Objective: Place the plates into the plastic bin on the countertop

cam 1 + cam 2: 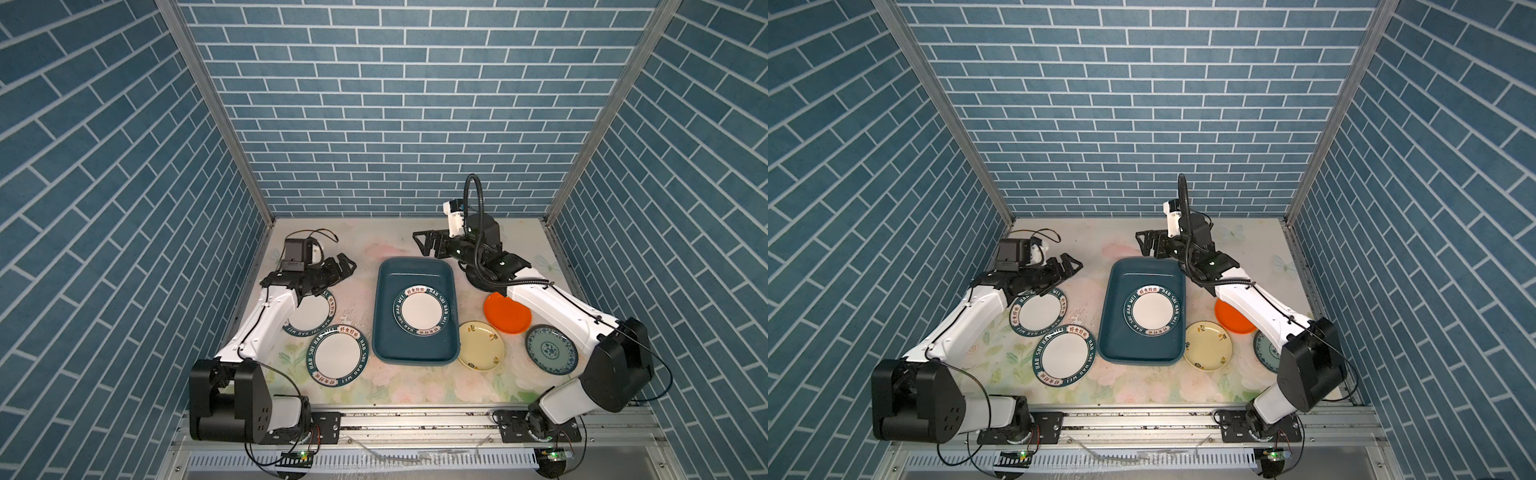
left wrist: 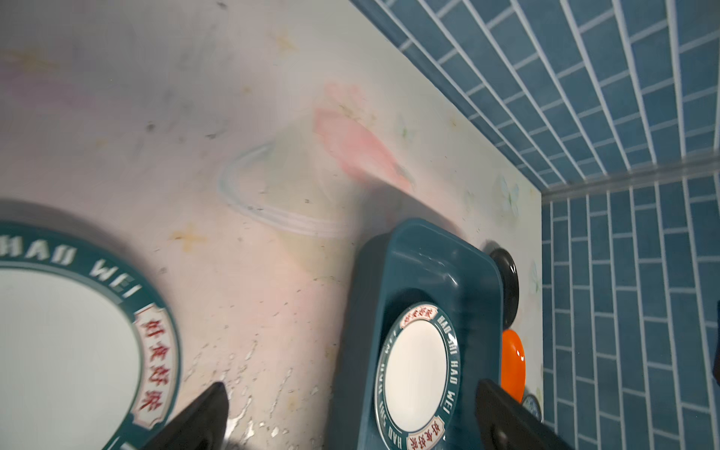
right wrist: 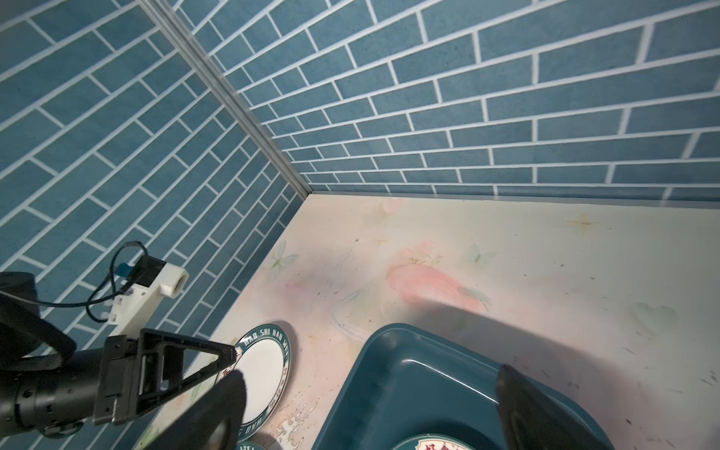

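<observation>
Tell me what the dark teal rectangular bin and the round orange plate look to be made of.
Shallow dark teal rectangular bin: likely moulded plastic, smooth semi-gloss, with soft light streaks on its rounded corners. Round orange plate: solid colour, glossy, with a bright glint in the left wrist view. It could be melamine-type plastic or glazed ceramic; I cannot tell which.

Left gripper (image 1: 348, 267), right gripper (image 1: 420, 245) (both agape)

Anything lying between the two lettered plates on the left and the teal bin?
Nothing visible. Only bare countertop separates the farther plate and the nearer plate from the plastic bin.
</observation>
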Controlling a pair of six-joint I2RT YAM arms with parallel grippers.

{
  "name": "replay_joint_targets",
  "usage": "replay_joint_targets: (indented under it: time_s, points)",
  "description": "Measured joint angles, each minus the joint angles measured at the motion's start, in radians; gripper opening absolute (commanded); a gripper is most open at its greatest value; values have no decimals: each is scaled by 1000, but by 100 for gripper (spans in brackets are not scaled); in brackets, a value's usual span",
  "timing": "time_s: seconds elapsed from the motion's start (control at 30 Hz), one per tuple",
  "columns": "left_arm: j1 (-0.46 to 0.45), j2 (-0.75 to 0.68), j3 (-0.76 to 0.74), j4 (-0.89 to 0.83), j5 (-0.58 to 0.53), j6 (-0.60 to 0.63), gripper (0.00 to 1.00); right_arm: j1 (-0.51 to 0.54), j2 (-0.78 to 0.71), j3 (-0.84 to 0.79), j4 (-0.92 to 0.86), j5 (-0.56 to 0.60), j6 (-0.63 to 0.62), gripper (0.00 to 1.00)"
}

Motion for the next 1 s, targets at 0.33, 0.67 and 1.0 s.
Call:
replay_joint_targets:
  time_s: [0.33,0.67,1.0]
  points:
    - [339,-252,-273,-18,47,-122,99,73,256,166,46,-247,7,99]
    - [570,-304,-426,-40,139,-167,96,150,422,292,48,-397,10,99]
    - [611,-212,-526,40,188,-190,89,171,428,317,43,-423,9,99]
